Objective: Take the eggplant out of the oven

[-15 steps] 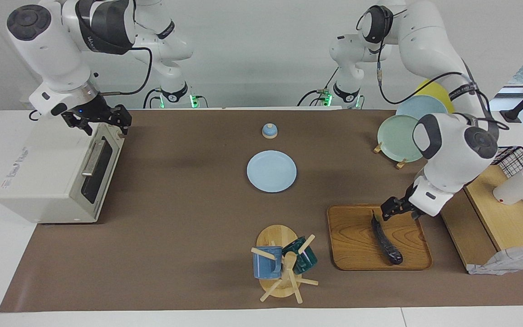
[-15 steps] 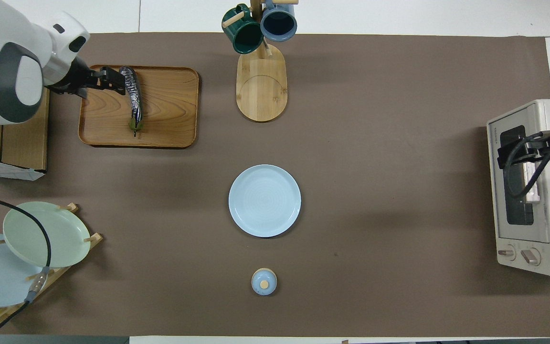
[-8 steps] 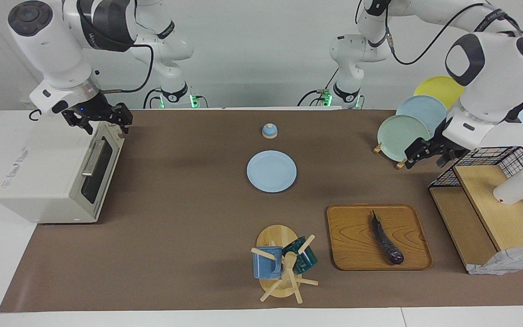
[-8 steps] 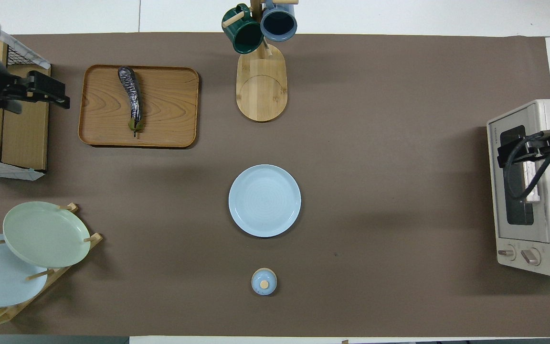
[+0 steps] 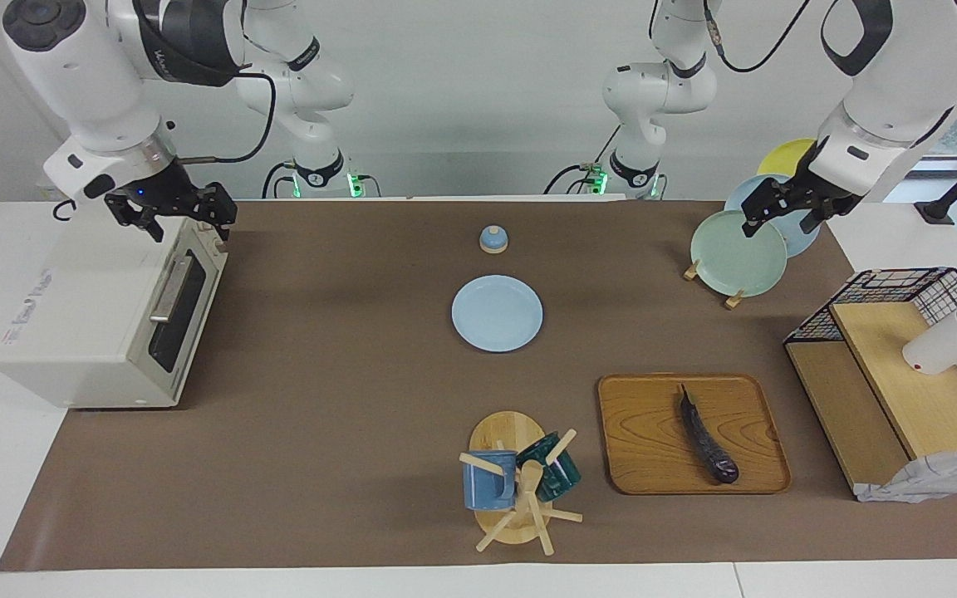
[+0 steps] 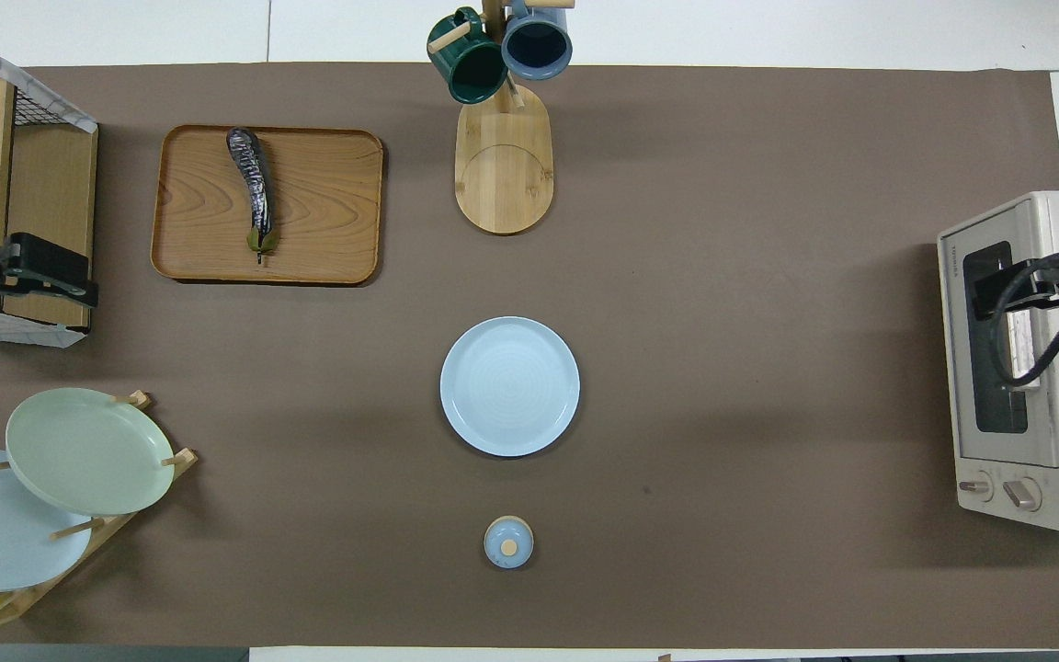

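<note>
Here, one moment on a brown-covered desk (image 5: pixel 321 432).
Eggplant (image 5: pixel 706 435): one; slim, long, glossy purple-black, thin stem toward the robots; lying free on the tray (image 5: pixel 645 448).
Oven (image 5: pixel 105 316): one; boxy, cream, dark glass door shut; at the right arm's end.
Plates: one blue on the desk (image 5: pixel 497 313); three racked.
Mugs: two.
Left fingers (image 5: pixel 784 208): wide, empty, high up near the racked plates.
Right fingers (image 5: pixel 182 216): wide, empty, over the oven's top edge.

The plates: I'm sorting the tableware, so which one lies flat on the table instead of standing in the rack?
The light blue plate at mid-table lies flat on the brown mat. The green plate, the other blue one and the yellow one lean in the wooden rack.
</note>
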